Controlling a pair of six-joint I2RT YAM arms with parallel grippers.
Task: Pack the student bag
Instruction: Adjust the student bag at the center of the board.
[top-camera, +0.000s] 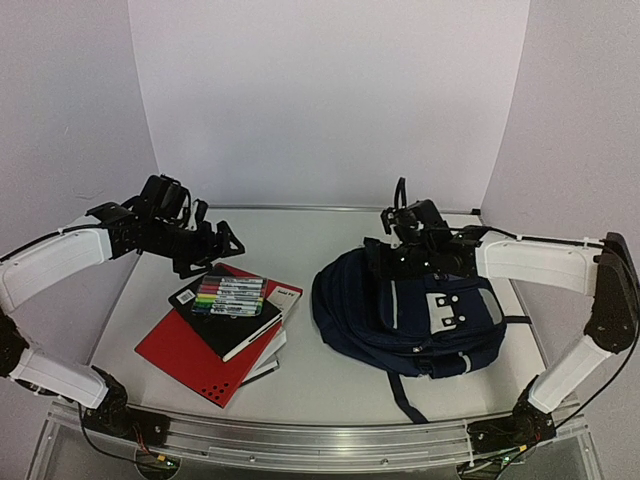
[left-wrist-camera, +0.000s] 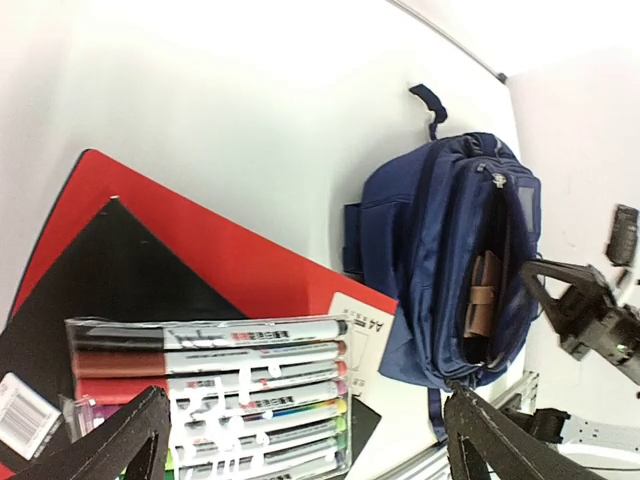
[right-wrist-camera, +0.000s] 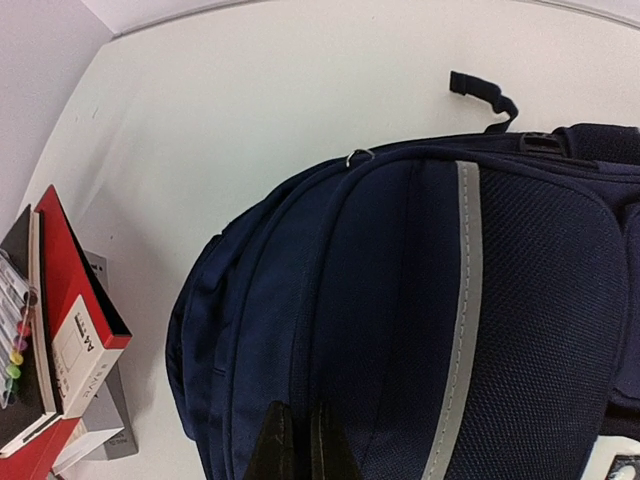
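L gripper (left-wrist-camera: 305, 425): released, wide, over marker pack (left-wrist-camera: 230, 390); risk: pack skids off book stack (top-camera: 190, 350) if grip lands uneven | R gripper (right-wrist-camera: 298, 440): clenched at bag (top-camera: 400, 310) top, fabric pinch can't tell; risk: mouth sags shut if it slips | bag: well right of L fingers (left-wrist-camera: 130, 430), touching, just under R fingers (right-wrist-camera: 275, 445)

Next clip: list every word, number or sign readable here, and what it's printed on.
"A4": on the white label of the red pad, left wrist view.
Print on the marker pack: too blurred to read.
Digits on the barcode sticker: too small to read.
The student bag: its front patch shows no legible text.
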